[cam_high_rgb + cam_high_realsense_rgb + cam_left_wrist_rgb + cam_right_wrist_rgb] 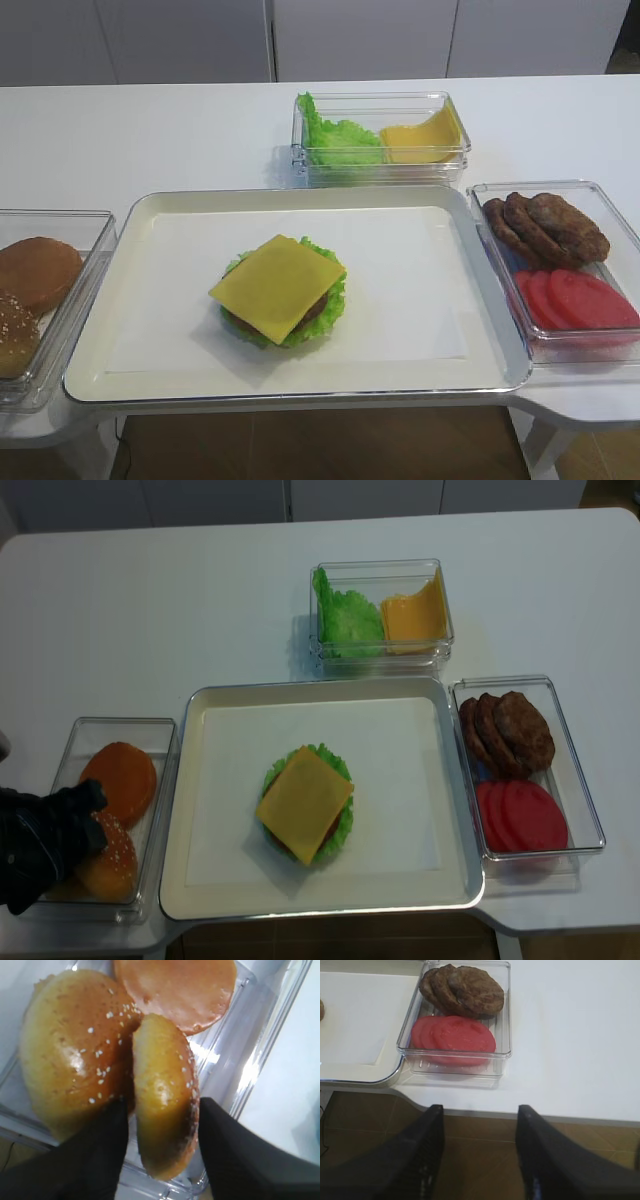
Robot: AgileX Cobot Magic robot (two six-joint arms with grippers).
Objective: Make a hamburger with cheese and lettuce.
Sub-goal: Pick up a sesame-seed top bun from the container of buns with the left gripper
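Observation:
The hamburger (280, 292) sits in the middle of the white tray (130, 215). It is a square yellow cheese (278, 285) slice over a brown patty, with frilly green lettuce (335, 300) around it and no bun on top. In the clear bun box (70, 730) at the left, my left gripper (162, 1110) is closing on a sesame bun top (165, 1075) that stands on edge between its fingers. A second sesame bun (75, 1045) and a plain bun half (180, 985) lie beside it. My right gripper (480, 1110) hangs open and empty over the floor, off the table's front edge.
A clear box (480, 195) at the right holds brown patties (550, 225) and tomato slices (580, 300). Behind the tray, another clear box (380, 97) holds loose lettuce leaves (340, 140) and spare cheese slices (425, 135).

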